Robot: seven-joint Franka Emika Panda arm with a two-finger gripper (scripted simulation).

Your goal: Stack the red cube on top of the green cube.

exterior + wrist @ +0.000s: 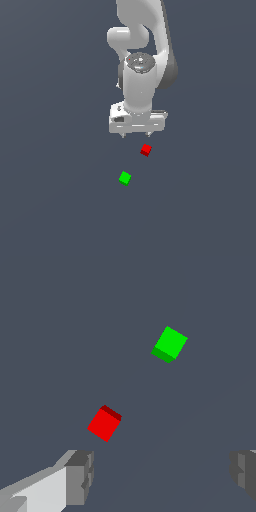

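the gripper (136, 134) is open and holds nothing, and the red cube (145, 150) sits on the table just beside it, toward the green cube (125, 178).

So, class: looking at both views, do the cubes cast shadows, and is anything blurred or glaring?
Exterior view: sharp, flat render; the red cube and green cube cast no visible shadows, no glare. Wrist view: equally crisp; each cube shows only a darker side face, and the open gripper is cropped at the frame edge.
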